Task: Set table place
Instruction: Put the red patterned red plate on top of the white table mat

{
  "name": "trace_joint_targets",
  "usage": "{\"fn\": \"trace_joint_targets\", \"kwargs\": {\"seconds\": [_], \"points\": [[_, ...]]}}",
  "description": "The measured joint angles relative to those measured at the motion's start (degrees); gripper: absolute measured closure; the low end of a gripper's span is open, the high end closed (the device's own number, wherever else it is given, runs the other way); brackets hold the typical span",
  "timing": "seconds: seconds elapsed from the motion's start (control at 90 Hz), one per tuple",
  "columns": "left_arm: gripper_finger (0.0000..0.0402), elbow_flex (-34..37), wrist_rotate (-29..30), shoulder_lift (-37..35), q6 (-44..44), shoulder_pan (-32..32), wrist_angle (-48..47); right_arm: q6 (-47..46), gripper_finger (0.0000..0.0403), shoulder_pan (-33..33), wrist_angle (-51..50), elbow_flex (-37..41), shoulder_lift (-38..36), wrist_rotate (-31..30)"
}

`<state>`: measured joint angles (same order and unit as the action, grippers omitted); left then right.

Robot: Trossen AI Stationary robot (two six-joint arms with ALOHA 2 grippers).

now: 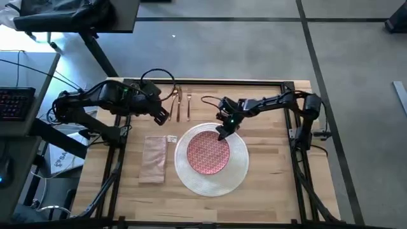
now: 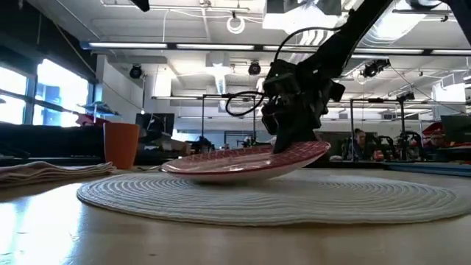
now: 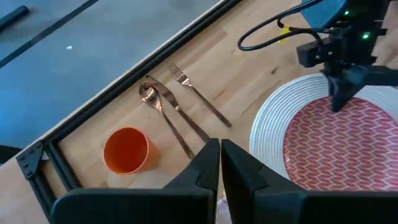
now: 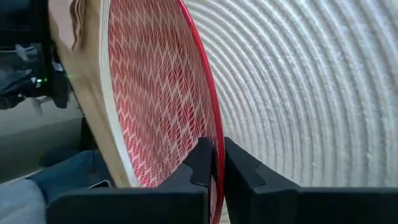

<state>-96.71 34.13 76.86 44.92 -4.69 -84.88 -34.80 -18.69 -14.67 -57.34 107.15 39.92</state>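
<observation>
While the left gripper [image 1: 161, 116] hovers pressed together near the cutlery [image 1: 180, 103], the right gripper [image 1: 225, 132] pinches the plate [image 1: 208, 152] rim.

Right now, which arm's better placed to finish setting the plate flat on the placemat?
Right. The right gripper is shut on the plate rim, one edge tilted up off the placemat. The left gripper is shut, empty, over by the cutlery.

Grey floor [image 1: 254, 44] crossed by dark seams; bright windows [image 2: 44, 88] (far side) under ceiling strip lights [image 2: 184, 46].
</observation>
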Motion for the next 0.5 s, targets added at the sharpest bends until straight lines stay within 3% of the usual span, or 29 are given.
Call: {"fn": "trace_joint_targets", "kwargs": {"seconds": [0.178,0.5], "points": [[0.0402,0.0,0.0,0.0,0.03,0.01,0.08,0.3,0.0375,0.14,-0.72,0.04,0.04,-2.64],[0.0402,0.0,0.07,0.0,1.52,0.03,0.25,2.01,0.0236,0.03,-3.66,-2.45,-0.58,0.95]]}}
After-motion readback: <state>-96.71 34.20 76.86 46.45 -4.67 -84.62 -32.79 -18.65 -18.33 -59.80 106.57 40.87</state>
